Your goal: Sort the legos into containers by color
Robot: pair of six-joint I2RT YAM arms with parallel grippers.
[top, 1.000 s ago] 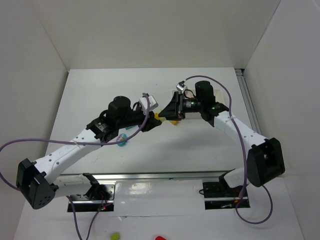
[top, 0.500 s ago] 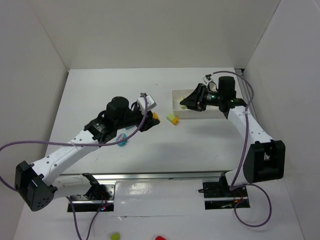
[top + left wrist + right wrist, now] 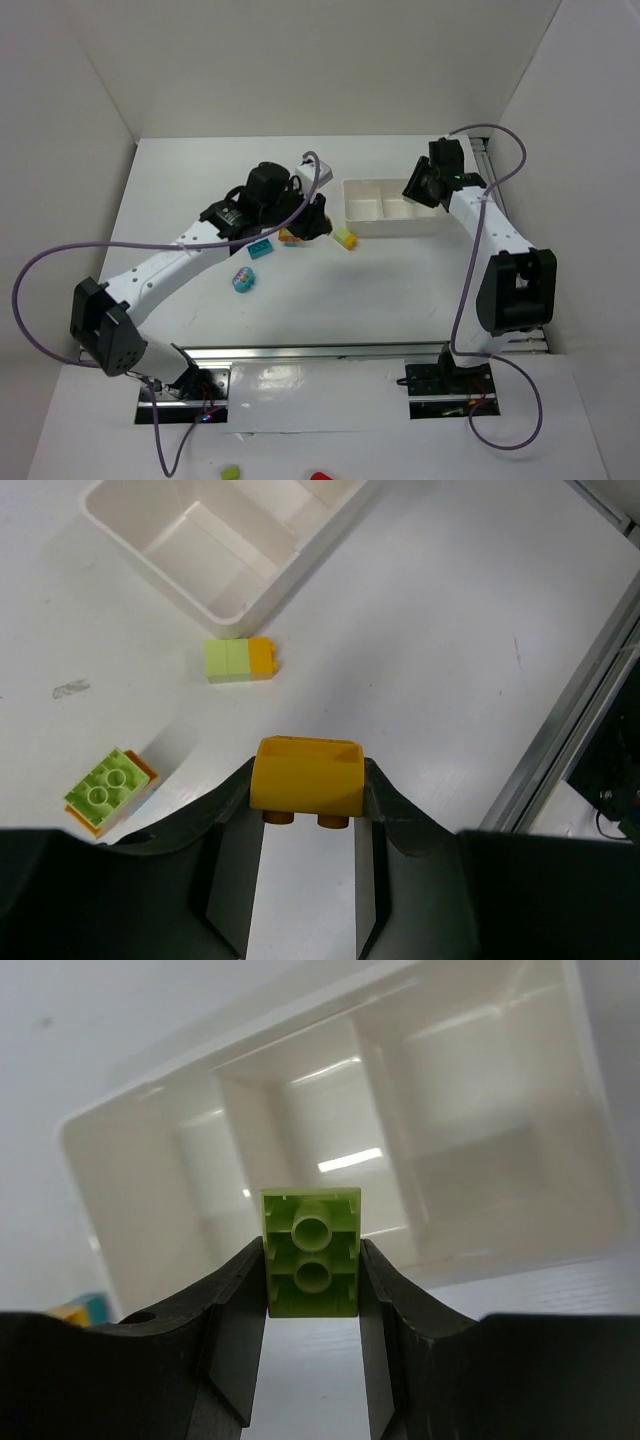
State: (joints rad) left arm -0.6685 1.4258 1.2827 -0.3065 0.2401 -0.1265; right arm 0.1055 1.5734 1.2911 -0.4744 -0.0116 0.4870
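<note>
**Right tool** [image 3: 312, 1260]: pressed onto a lime green brick [image 3: 311, 1252], one finger on each long side, hollow underside facing the wrist camera.
- Position: raised over the tray [image 3: 500, 1250]. From above it sits at the tray's right end.
- Governing relation: the tray lies directly beyond the brick. Its long axis runs crosswise to the tool's reach, with three compartments side by side. The brick lines up with the middle compartment in the wrist view, but the slanted angle probably does not fix which compartment is truly underneath.
- No brick shows in any compartment.

**Right arm** [image 3: 495, 235]: the nearer arm to the tray. It extends from its base up the right side of the tabletop [image 3: 380, 290], with the wrist turned inward toward the tray.

**Left tool** [image 3: 306, 785]: pinching a yellow brick [image 3: 306, 770] by its sides, studs pointing back toward the camera, lifted off the tabletop.
- The tray's nearest corner lies ahead and to the left in the wrist view, apart from the tool.

**Left arm** [image 3: 170, 265]: reaches diagonally from the near left to mid-tabletop, with the wrist pitched down.

**Loose on the tabletop:**
- lime-and-orange pair [image 3: 240, 660], just beside the tray's corner
- lime-on-orange stack [image 3: 108, 790], nearer the left tool
- cyan brick [image 3: 260, 249], beside the left arm
</note>
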